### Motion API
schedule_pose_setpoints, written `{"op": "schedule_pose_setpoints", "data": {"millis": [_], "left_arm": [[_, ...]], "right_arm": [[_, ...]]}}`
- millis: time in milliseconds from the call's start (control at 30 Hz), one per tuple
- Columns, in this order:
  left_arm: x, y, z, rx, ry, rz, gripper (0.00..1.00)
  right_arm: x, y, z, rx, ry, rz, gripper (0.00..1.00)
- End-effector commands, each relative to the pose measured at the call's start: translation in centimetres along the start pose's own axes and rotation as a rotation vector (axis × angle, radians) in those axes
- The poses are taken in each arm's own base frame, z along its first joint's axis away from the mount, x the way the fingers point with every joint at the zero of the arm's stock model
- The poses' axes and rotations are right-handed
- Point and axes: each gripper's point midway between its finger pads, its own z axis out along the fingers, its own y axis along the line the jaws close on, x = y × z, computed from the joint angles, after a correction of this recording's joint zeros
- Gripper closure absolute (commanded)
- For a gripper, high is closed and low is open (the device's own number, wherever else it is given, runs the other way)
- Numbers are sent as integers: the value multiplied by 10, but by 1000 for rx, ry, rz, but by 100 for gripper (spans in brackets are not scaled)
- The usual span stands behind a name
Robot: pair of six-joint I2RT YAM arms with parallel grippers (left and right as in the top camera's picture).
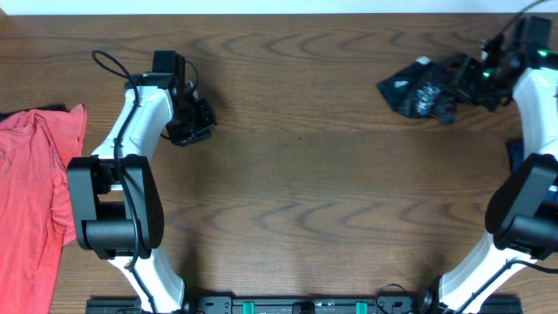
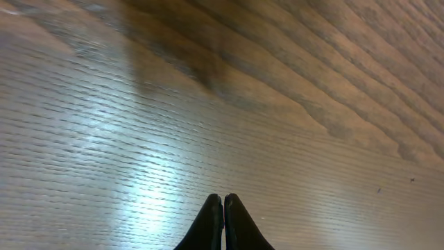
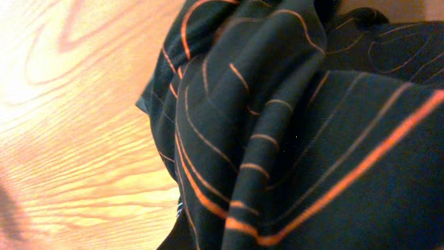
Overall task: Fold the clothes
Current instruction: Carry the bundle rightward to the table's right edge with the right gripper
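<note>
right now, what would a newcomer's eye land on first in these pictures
The crumpled black jersey with thin orange lines, bunched at the far right of the brown wooden table in the right gripper, fills the right wrist view. Next, a loose coral-red garment lies at the left edge. The left gripper hangs shut over bare wood.

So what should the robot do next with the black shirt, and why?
Probably the right fingers should pull the black jersey toward the middle of the table. It lies crumpled at the far right, bunched in their grip, and the middle is bare wood to spread it on.
</note>
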Motion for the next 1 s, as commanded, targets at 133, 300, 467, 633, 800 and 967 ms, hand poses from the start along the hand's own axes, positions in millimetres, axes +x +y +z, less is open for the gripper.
{"op": "schedule_pose_setpoints", "data": {"millis": [133, 300, 467, 633, 800, 967], "left_arm": [[10, -6, 8, -17, 27, 41, 94], [14, -12, 10, -17, 32, 57, 94], [17, -16, 11, -16, 35, 70, 94], [17, -18, 12, -15, 34, 74, 94], [17, -18, 12, -15, 33, 62, 94], [17, -18, 12, -15, 33, 62, 94]], "right_arm": [[-21, -31, -21, 21, -74, -81, 99], [-42, -51, -30, 54, -156, -107, 99], [-66, -64, -40, 69, -249, -104, 99], [-83, -66, -46, 74, -318, -156, 99], [-98, -76, -55, 94, -380, -158, 99], [-102, -95, -64, 109, -401, -121, 99]]}}
